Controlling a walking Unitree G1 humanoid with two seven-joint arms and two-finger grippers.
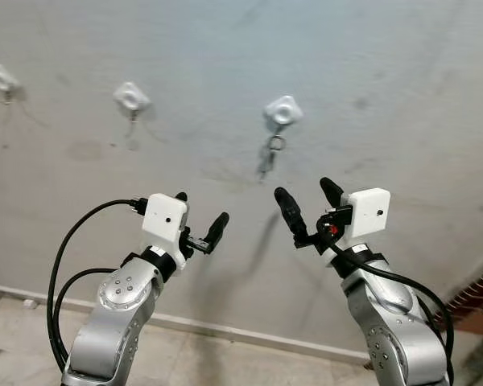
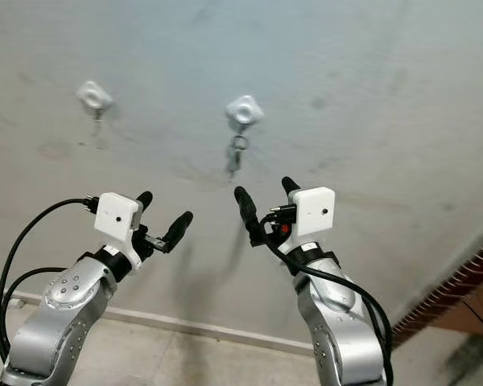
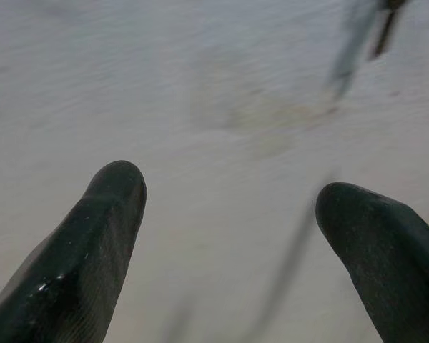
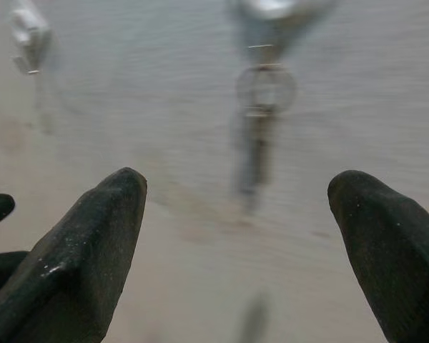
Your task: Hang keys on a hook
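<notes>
A key on a metal ring (image 1: 272, 153) hangs from a white hook (image 1: 282, 110) on the grey wall, also seen blurred in the right wrist view as the key (image 4: 261, 121). My right gripper (image 1: 309, 199) is raised just below and slightly right of the key, open and holding nothing. Off to the left my left gripper (image 1: 200, 213) is up at the same height, open too and nothing between its fingers (image 3: 100, 243). Both are apart from the key.
Two more white hooks (image 1: 131, 97) (image 1: 2, 79) sit on the wall to the left. A white skirting board (image 1: 225, 330) runs along the floor below. A brick-red edge (image 1: 479, 293) shows at the lower right.
</notes>
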